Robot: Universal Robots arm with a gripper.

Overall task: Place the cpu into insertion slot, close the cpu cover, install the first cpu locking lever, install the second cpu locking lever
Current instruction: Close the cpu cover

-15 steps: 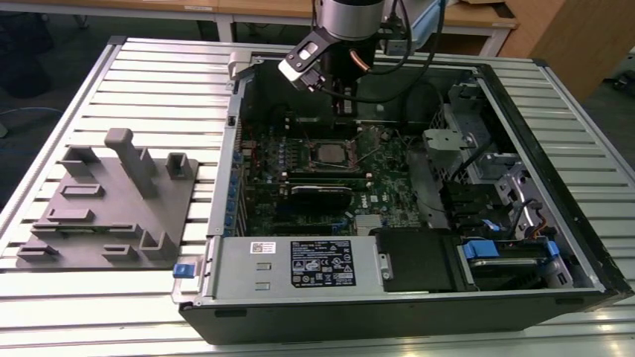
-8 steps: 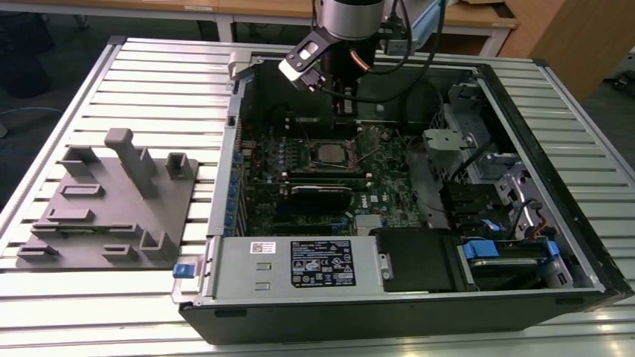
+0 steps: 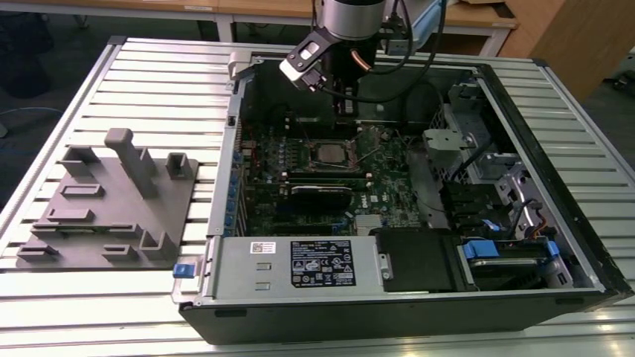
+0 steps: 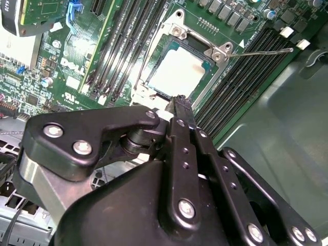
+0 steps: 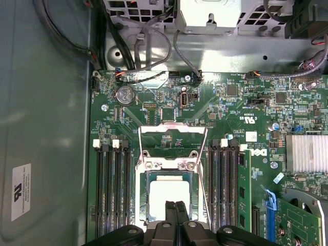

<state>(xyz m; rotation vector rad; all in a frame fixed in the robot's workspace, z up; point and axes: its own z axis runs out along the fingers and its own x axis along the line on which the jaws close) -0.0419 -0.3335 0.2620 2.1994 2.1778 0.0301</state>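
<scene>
The cpu (image 4: 177, 72) lies flat in the insertion slot (image 5: 145, 205) on the green board, its pale metal top showing in both wrist views. The silver cpu cover (image 4: 218, 50) is still open, raised off the socket's cable-side edge, with the board visible through its window. A thin locking lever (image 4: 264, 50) sticks out sideways from the socket, and lever wires (image 5: 203, 154) run along its sides. My gripper (image 5: 175, 209) hangs just above the socket's edge, fingers (image 4: 180, 110) pressed together with nothing between them. In the exterior view the gripper (image 3: 343, 95) is over the case's far end, above the socket (image 3: 328, 154).
The open computer case (image 3: 397, 297) lies on a slatted table. Long black memory slots (image 5: 110, 189) flank the socket. Cables (image 5: 154, 51) and a drive cage (image 3: 456, 141) crowd the case's right side. A grey fixture block (image 3: 109, 201) stands at the exterior view's left.
</scene>
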